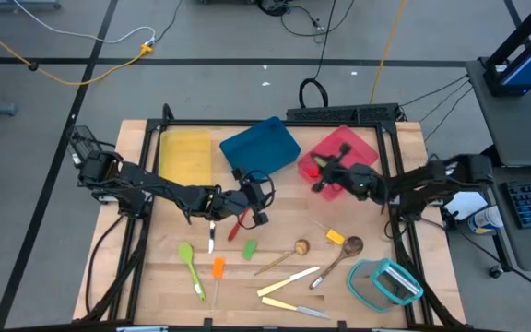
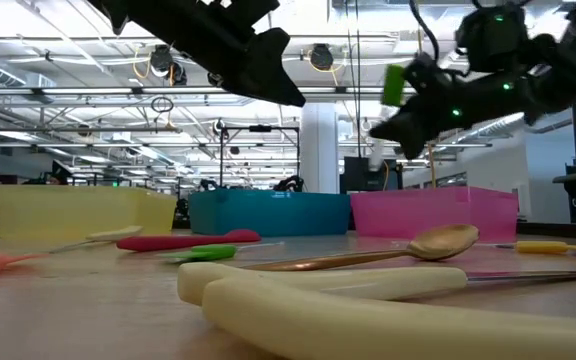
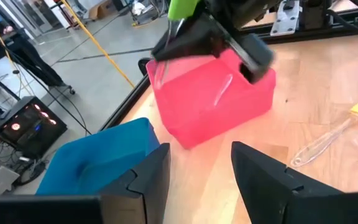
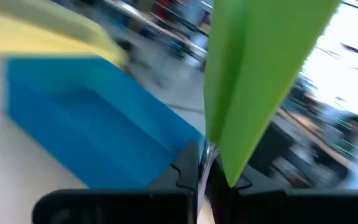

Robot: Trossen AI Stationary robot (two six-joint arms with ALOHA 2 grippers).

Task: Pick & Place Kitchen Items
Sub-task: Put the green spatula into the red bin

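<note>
Seen from above, the right gripper (image 1: 322, 171) hovers over the pink plastic tray (image 1: 362, 145) at upper right of centre, fingers clamped on a green-headed utensil (image 4: 260, 74); the step looks like delivery, calling next for lowering and release into the tray. The left gripper (image 1: 258, 210) hangs mid-frame, fingers spread and empty, over a red spoon (image 1: 239, 224). Other utensils lie scattered along the lower part of the pale wooden table (image 1: 155, 277), beside blue (image 1: 259, 148) and yellow (image 1: 185, 155) trays. Beyond, a grey floor with cables.
</note>
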